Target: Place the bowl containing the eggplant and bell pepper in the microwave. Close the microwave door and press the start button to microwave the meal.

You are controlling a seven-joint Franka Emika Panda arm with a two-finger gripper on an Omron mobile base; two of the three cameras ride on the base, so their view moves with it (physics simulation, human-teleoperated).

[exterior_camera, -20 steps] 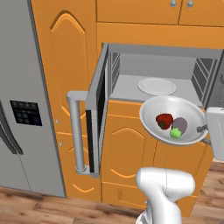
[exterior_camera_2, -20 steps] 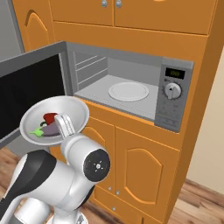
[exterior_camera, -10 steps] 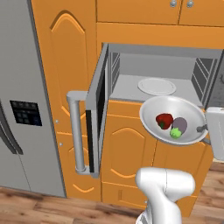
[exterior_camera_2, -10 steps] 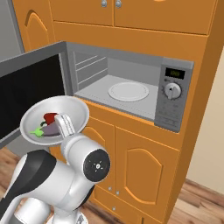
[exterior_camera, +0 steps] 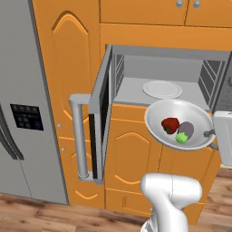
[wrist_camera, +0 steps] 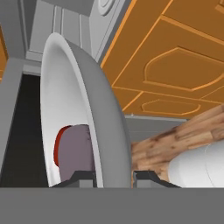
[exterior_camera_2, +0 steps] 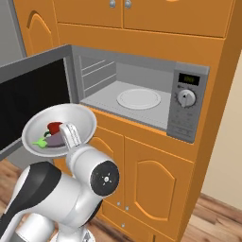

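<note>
While the microwave door (exterior_camera: 103, 113) stands swung wide open to the left, the gripper (wrist_camera: 114, 176) is clamped on the rim of the bowl (exterior_camera: 179, 124), one fingertip inside the wall and one outside, as the hand view shows. The bowl is held in the air, in front of and below the microwave (exterior_camera_2: 142, 94) opening, not inside it. In the left base view the bowl sits at about 5 o'clock from the open cavity, overlapping the orange cabinet (exterior_camera: 131, 154) front below. In the right base view it sits at about 8 o'clock from the cavity, in front of the dark door glass.

Inside the bowl: bell pepper (exterior_camera: 170, 125), red, and eggplant (exterior_camera: 185, 130), dull purple with a green bit at its lower end, touching each other. In the left base view the pepper is at 9 o'clock of the eggplant. In the hand view the eggplant lies against the bowl's inner wall with a red sliver of pepper behind it.

Microwave cavity is light grey, with a white round plate (exterior_camera_2: 139, 99) on its floor. Control panel (exterior_camera_2: 185, 106) with a dial and small display is on the right side of the microwave. Door has a long grey bar handle (exterior_camera: 79, 136), upright. A grey fridge (exterior_camera: 22, 104) stands at 9 o'clock of the door. Wood floor (exterior_camera: 54, 216) below.
</note>
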